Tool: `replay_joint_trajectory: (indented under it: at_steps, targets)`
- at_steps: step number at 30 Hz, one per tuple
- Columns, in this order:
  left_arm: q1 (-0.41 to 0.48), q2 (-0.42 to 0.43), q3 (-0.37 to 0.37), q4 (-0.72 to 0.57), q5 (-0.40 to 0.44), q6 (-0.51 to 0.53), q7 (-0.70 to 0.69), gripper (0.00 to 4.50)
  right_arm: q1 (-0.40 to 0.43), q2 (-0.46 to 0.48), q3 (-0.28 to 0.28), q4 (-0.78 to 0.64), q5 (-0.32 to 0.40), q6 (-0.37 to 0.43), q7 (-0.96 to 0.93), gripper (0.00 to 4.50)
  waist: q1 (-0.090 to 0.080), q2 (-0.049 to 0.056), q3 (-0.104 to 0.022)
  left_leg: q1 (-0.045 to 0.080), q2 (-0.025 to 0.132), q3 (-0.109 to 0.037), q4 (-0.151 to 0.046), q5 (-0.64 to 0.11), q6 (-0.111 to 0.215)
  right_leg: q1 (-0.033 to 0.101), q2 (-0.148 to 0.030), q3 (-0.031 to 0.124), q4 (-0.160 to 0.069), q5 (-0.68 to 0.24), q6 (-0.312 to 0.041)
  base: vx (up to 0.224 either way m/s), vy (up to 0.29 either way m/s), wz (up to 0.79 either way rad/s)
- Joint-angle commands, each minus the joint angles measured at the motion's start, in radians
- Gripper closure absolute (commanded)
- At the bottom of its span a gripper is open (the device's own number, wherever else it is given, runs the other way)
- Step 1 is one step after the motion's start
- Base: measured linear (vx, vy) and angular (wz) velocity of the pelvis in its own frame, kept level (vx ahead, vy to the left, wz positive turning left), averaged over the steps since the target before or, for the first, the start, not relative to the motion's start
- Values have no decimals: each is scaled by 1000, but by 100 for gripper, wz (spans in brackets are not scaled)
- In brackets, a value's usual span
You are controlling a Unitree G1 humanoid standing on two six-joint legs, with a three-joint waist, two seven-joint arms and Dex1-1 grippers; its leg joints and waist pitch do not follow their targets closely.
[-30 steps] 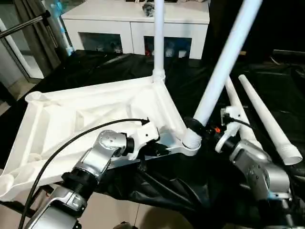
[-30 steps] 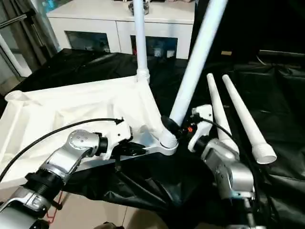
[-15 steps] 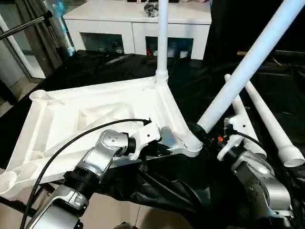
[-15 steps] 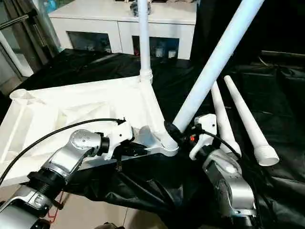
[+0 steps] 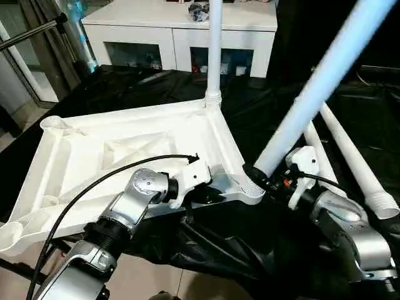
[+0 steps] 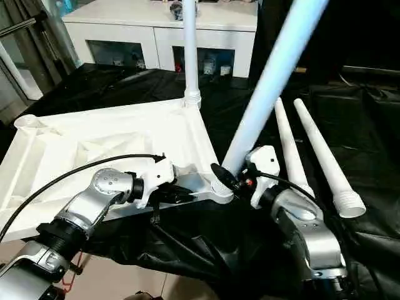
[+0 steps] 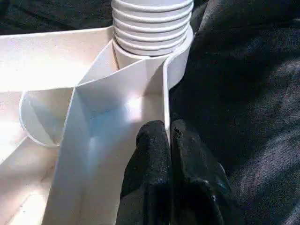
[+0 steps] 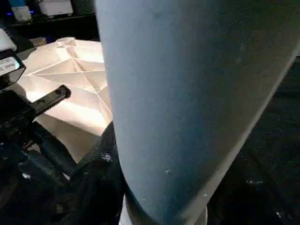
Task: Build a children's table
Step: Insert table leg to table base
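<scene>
White plastic tabletop [image 5: 125,147] looks light and stiff; left gripper [image 7: 168,140] pinches its thin rim wall shut. Right gripper [image 5: 262,178] clasps the leaning leg [image 5: 312,94] low by the socket, probably the best hold; the smooth tube may slip.

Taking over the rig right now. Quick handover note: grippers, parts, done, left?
Left gripper: shut on the tabletop rim beside the near right socket, steadying it.
Right gripper: closed around the second leg just above its ribbed base, which sits at that socket; the leg leans, so it is probably not fully seated.
Tabletop lies underside up on the black cloth.
Done: first leg stands upright in the far right socket.
Left: seat the second leg, then fit the two spare legs lying to the right into the left sockets.
</scene>
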Motion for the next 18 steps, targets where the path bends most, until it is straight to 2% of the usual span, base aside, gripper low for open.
replay_joint_trajectory:
  at_steps: [1, 2, 6, 7, 8, 9, 10, 11, 13, 14, 15, 18]
  targets:
    - [-26, 8, 19, 17, 20, -15, 41, 450, 14, -5, 67, 41, 3, 47, 68, 263, -9, -19, -44, 23, 66, -35, -79, -279, 13, 12, -97, 55, -110, -325, -155, 0, 0, 0]
    - [-27, 7, 19, 17, 20, -18, 38, 450, 5, -8, 71, 53, 4, 44, 81, 263, -10, -17, -44, 22, 66, -36, -79, -279, 12, 13, -97, 54, -108, -319, -157, 0, 0, 0]
    - [-28, 8, 18, 15, 11, -28, 18, 450, -29, -10, 82, 107, 8, 43, 118, 263, -12, -19, -45, 22, 65, -35, -76, -271, 16, 13, -97, 54, -108, -303, -167, 0, 0, 0]
    - [-26, 12, 13, 5, 3, -32, -9, 450, -59, -19, 102, 154, 5, 49, 167, 263, -13, -14, -44, 22, 65, -35, -77, -273, 16, 14, -98, 54, -108, -304, -170, 0, 0, 0]
    - [-26, 12, 13, 5, 3, -32, -9, 450, -59, -19, 102, 154, 5, 49, 167, 263, -18, -15, -46, 20, 64, -36, -76, -277, 14, 17, -97, 52, -107, -300, -177, 0, 0, 0]
    - [-25, 13, 12, 2, 2, -31, -14, 450, -67, -22, 108, 165, -1, 49, 176, 263, -19, -12, -45, 21, 65, -36, -77, -276, 15, 15, -96, 53, -107, -291, -178, 0, 0, 0]
    - [-23, 17, 7, -6, 0, -31, -29, 450, -88, -29, 127, 194, -12, 50, 207, 263, -21, -13, -45, 23, 66, -35, -76, -280, 14, 14, -96, 52, -107, -286, -182, 0, 0, 0]
    - [-21, 22, 3, -15, -2, -33, -44, 450, -110, -36, 145, 220, -25, 50, 236, 263, -27, -18, -46, 16, 63, -37, -76, -268, 17, 22, -96, 50, -102, -265, -193, 0, 0, 0]
    - [-21, 24, 0, -20, -3, -34, -51, 450, -120, -38, 153, 231, -31, 50, 249, 263, -29, -15, -47, 20, 64, -34, -73, -262, 25, 19, -96, 51, -103, -260, -196, 0, 0, 0]
    - [-22, 28, -1, -25, -5, -36, -60, 450, -132, -43, 163, 242, -36, 51, 268, 263, -30, -16, -49, 18, 65, -34, -73, -249, 30, 21, -95, 50, -101, -241, -201, 0, 0, 0]
    - [-25, 34, -2, -33, -7, -33, -69, 450, -139, -51, 176, 244, -44, 47, 286, 263, -30, -23, -50, 16, 65, -34, -73, -237, 35, 23, -94, 49, -98, -215, -207, 0, 0, 0]
    - [-35, 42, 0, -39, -11, -32, -84, 450, -152, -64, 195, 246, -49, 49, 327, 263, -30, -19, -52, 17, 66, -33, -71, -222, 41, 23, -93, 47, -93, -177, -218, 0, 0, 0]
